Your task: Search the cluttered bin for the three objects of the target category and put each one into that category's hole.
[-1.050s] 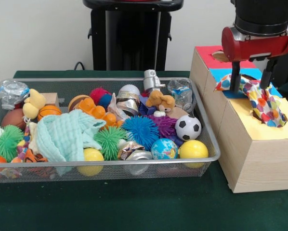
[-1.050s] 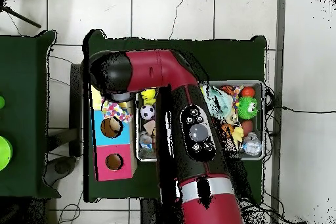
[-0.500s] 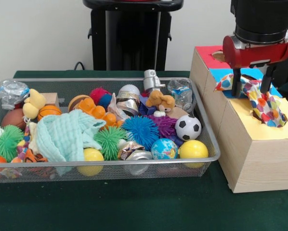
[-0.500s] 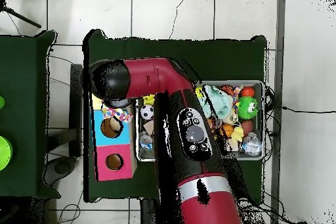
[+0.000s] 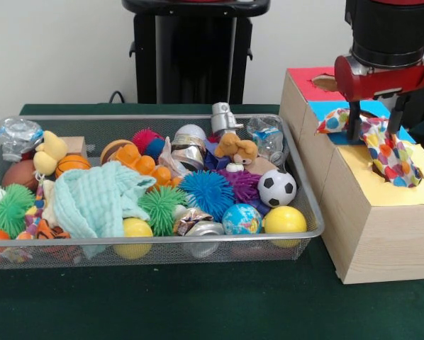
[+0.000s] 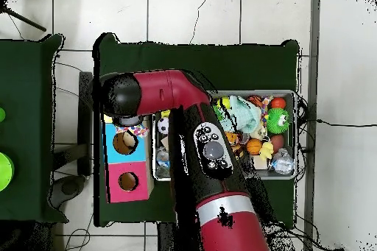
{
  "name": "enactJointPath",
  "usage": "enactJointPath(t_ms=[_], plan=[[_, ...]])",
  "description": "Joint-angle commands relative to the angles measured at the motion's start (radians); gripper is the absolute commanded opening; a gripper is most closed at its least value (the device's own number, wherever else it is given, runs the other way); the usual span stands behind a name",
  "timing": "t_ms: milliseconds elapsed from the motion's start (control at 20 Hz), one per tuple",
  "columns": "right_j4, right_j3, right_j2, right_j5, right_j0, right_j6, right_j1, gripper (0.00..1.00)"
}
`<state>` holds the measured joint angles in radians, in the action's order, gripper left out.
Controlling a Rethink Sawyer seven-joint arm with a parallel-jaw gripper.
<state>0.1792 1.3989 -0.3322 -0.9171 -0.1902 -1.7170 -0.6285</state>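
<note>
The gripper [image 5: 375,119] is held above the wooden box [image 5: 382,234], its fingers spread and apart from the polka-dot cloth [image 5: 382,149], which is draped over the box's top where the blue section meets the yellow one, partly hanging into the yellow section's hole. The cloth is judged to be light, limp and apt to snag on an edge, so it is best pinched at a bunched fold near its middle. A pale green cloth [image 5: 98,202] of similar softness is seen lying in the wire bin [image 5: 308,212].
</note>
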Motion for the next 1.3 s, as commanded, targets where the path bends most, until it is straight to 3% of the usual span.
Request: enactJointPath(t_ms=[50, 1300], plan=[[-0.011, 0.088, -0.067, 0.025, -0.023, 0.018, 0.03, 1.0], [0.031, 0.046, -0.061, 0.126, -0.008, 0.001, 0.108, 1.0]])
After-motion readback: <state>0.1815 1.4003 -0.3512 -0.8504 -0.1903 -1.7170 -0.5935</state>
